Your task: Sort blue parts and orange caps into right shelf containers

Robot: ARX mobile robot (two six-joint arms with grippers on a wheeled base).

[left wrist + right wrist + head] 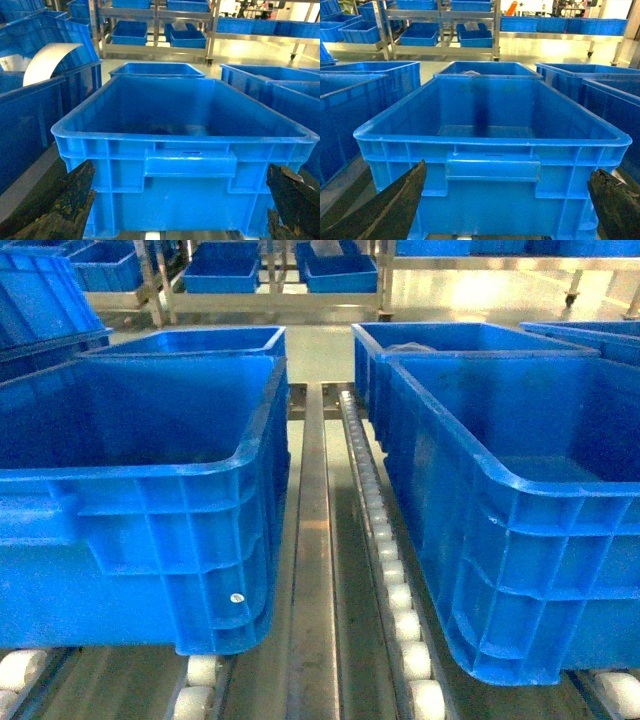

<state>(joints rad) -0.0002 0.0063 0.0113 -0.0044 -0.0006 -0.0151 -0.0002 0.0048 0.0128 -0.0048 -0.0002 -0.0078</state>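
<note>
Large deep blue crates stand on the roller shelf: one at the front left (140,490) and one at the front right (520,490), each with another behind it. My left gripper (180,172) is open, its dark fingers (70,200) spread wide before the handle wall of a crate (190,165); dim shapes lie on that crate's floor (172,131). My right gripper (509,172) is open too, its fingers (395,205) far apart before another crate (492,167). Both hold nothing. No blue parts or orange caps are in view. Neither gripper shows in the head view.
White roller tracks (395,570) and a metal rail (312,570) run between the two front crates. Metal racks with smaller blue bins (222,270) stand across the aisle. A curved white sheet (47,60) sticks out of a crate on the left.
</note>
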